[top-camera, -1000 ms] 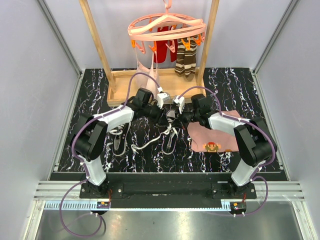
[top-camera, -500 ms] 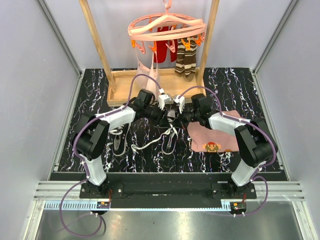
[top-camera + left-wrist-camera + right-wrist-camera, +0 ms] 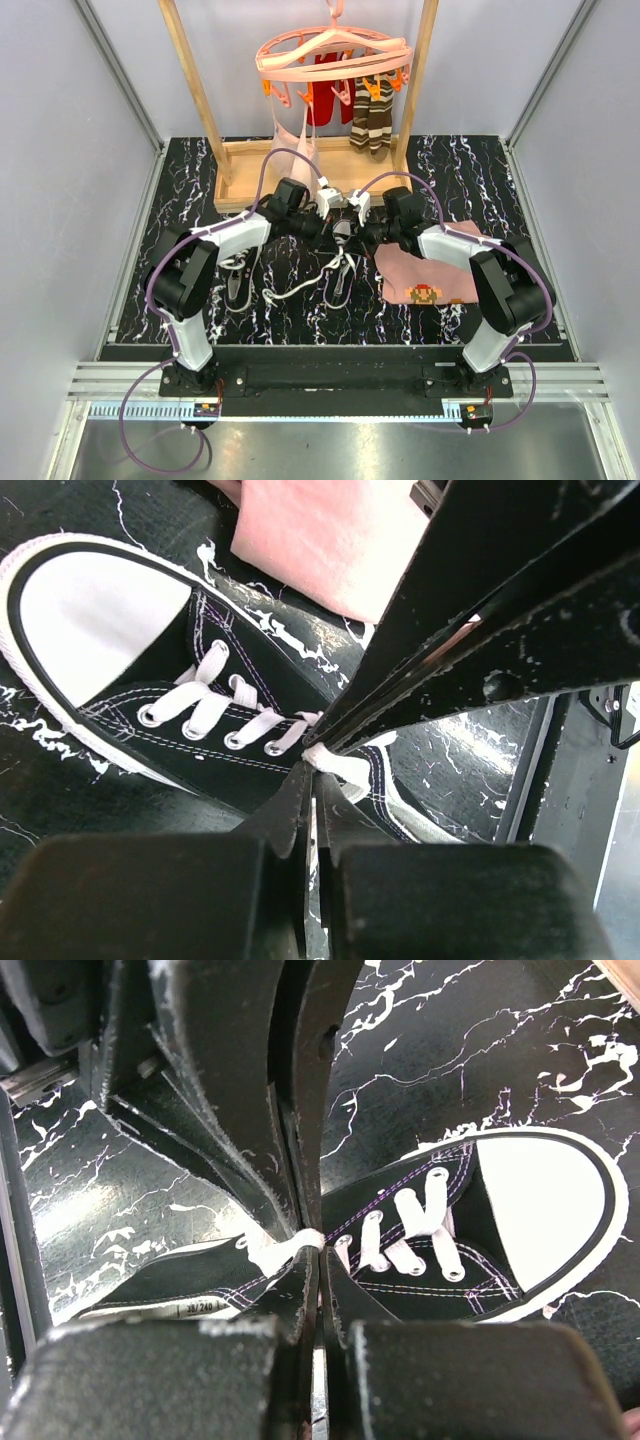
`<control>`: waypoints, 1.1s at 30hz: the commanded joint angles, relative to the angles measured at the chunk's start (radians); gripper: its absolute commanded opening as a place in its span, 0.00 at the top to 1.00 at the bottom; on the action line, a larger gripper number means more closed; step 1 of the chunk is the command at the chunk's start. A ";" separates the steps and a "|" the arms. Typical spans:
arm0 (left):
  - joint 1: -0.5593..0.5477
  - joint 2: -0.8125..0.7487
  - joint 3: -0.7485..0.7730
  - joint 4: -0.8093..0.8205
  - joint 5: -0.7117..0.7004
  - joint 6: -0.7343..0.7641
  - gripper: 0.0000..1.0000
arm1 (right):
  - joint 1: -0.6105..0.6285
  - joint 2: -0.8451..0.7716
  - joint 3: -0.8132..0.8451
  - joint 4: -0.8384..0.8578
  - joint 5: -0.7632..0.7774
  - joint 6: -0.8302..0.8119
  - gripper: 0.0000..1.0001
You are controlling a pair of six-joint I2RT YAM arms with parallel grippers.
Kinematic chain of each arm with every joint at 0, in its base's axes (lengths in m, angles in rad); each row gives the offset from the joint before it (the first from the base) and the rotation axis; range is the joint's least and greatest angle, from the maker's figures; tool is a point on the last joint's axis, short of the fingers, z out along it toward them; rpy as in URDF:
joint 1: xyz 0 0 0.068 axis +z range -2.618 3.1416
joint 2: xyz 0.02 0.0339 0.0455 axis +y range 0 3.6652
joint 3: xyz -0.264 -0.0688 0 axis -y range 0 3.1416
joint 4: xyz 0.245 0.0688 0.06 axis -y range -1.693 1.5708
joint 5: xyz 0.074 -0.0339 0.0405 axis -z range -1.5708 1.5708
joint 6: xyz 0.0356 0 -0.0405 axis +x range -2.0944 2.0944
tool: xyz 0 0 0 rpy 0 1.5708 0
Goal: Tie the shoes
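On the black marbled table (image 3: pixel 480 170), top view: left gripper (image 3: pixel 326 228) and right gripper (image 3: pixel 354 232) meet tip to tip over one shoe (image 3: pixel 340 272), toe toward the rack. Its lace (image 3: pixel 300 285) trails loose to the left. The second shoe (image 3: pixel 238 282) lies partly under the left arm, and the pink cloth (image 3: pixel 430 275) is just right of the first shoe. No writing is legible here. Against one second ago, both wrists have barely moved; against half a second ago, almost no change.

Left wrist: own fingers pressed together, pinching a white lace bit at the top eyelets; the right gripper's tips are closed on the same bit.

Right wrist: same pinch from the other side, fingers fully together on the lace. Size tag (image 3: pixel 203 1307) inside the heel reads "240"; the rest is unclear.
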State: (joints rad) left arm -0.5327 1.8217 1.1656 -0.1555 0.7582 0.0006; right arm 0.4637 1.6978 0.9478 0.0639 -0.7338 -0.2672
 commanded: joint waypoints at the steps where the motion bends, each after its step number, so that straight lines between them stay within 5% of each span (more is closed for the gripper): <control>1: 0.013 -0.036 0.009 0.079 0.009 0.003 1.00 | 0.010 -0.052 0.006 0.001 -0.021 -0.001 0.93; 8: 0.030 -0.100 -0.063 0.123 -0.062 -0.043 1.00 | 0.003 -0.076 0.035 -0.114 -0.013 -0.020 0.76; 10: 0.033 -0.107 -0.073 0.139 -0.077 -0.072 1.00 | -0.005 -0.084 0.048 -0.156 -0.013 -0.026 0.63; 20: 0.054 -0.064 -0.052 0.133 -0.022 -0.109 1.00 | 0.001 -0.145 0.184 -0.433 -0.061 -0.124 0.33; 33: 0.068 0.019 0.019 0.094 0.027 -0.108 1.00 | 0.349 -0.095 0.217 -0.376 0.208 -0.205 0.36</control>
State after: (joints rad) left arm -0.4686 1.8278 1.1316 -0.0776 0.7361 -0.1047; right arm 0.7650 1.5616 1.1244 -0.3794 -0.6342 -0.4183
